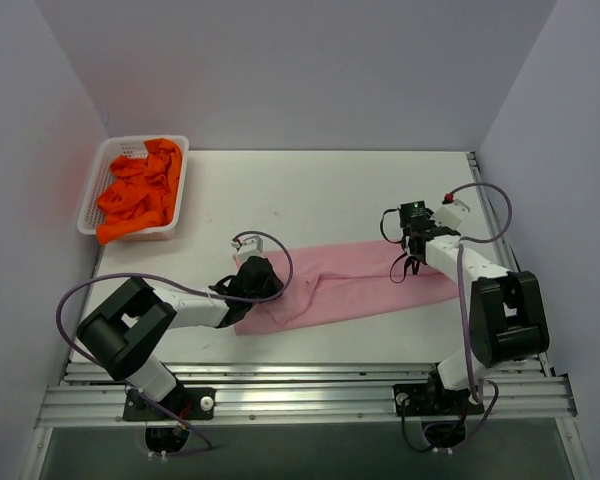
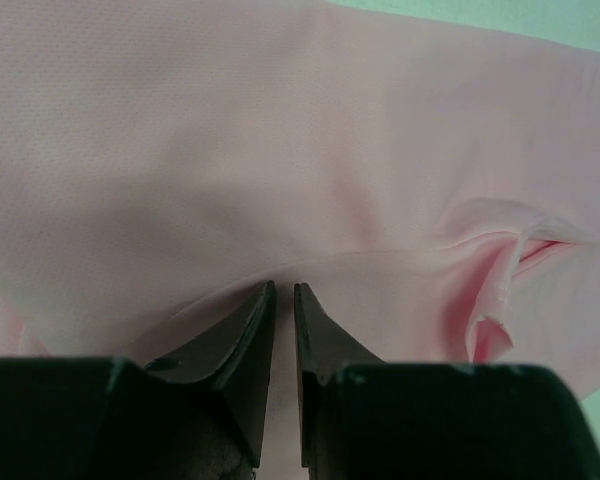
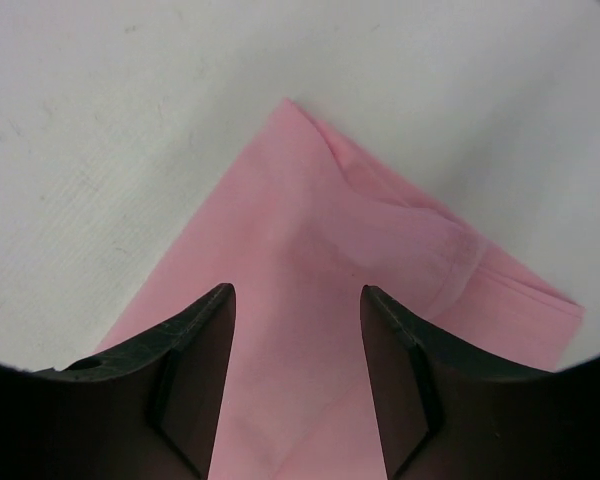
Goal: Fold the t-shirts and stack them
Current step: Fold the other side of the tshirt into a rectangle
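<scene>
The light pink t-shirt (image 1: 350,285) lies folded into a long band across the table's middle. My left gripper (image 1: 263,284) is at its left end. In the left wrist view its tips (image 2: 284,290) are nearly together, over the pink cloth (image 2: 280,150) at a curved hem line. My right gripper (image 1: 406,268) is over the shirt's right end. It is open (image 3: 297,292), its fingers astride the pink cloth (image 3: 320,240) just short of a corner. Several orange t-shirts (image 1: 140,190) lie crumpled in the basket at the far left.
The white mesh basket (image 1: 90,195) stands at the table's far left corner. The white table (image 1: 310,190) runs behind the pink shirt. Metal rails (image 1: 300,385) line the near edge. Grey walls close in three sides.
</scene>
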Action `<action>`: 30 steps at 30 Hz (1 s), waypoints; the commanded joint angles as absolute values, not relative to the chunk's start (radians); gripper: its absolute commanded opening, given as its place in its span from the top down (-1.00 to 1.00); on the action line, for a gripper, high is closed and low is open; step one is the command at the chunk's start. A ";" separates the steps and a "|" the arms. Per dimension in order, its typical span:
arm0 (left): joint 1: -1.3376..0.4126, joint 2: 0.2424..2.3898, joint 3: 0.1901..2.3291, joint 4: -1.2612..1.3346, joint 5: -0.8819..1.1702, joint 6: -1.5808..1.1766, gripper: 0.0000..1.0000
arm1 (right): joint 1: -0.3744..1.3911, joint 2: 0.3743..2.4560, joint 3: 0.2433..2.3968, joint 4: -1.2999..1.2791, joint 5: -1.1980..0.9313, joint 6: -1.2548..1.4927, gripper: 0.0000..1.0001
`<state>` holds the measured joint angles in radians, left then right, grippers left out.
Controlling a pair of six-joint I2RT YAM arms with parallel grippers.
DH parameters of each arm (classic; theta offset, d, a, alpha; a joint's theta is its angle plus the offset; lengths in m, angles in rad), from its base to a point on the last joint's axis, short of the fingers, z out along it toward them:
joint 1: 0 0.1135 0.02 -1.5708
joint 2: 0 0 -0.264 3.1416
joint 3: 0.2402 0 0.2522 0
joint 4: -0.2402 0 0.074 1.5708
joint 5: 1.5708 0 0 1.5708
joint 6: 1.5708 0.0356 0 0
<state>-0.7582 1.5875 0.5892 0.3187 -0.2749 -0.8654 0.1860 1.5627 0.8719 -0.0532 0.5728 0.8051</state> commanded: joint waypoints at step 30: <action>-0.499 1.790 0.971 0.118 -0.135 -0.788 0.69 | 0.265 1.772 0.861 0.127 0.407 0.831 1.00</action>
<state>-0.5350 1.7359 0.8169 0.2123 -0.1543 -0.8391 0.2485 1.7889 0.9184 0.1135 0.4824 0.8101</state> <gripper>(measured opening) 0.154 0.002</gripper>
